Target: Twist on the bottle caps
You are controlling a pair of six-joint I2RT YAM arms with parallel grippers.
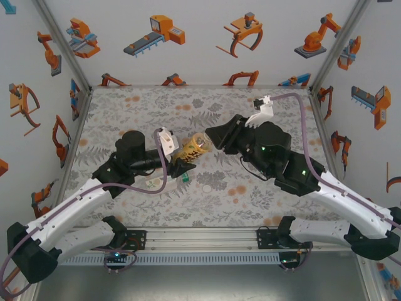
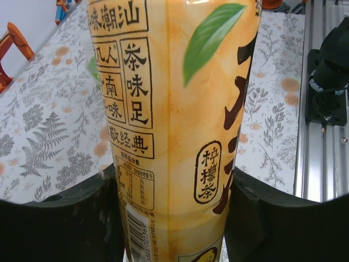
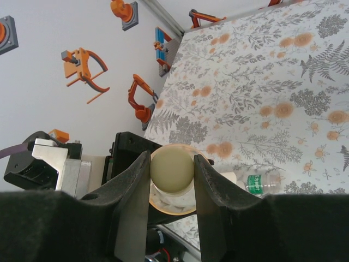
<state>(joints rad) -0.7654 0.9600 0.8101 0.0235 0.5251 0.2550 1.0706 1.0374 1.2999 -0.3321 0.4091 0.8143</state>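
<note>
Floral-patterned surface is carrying a small green-labelled bottle. At its twelve o'clock, the left gripper is clamping the amber tea bottle. At that bottle's two-o'clock end, the right gripper is pinching a pale bottle cap, apparently sitting on the neck.

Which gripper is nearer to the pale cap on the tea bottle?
Right. The right gripper pinches the cap itself; the left gripper clamps the tea bottle farther along, around its body.

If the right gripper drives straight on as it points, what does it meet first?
Probably the tea bottle, its mouth right behind the cap it grips; the left gripper holds that bottle. Gap unclear.
</note>
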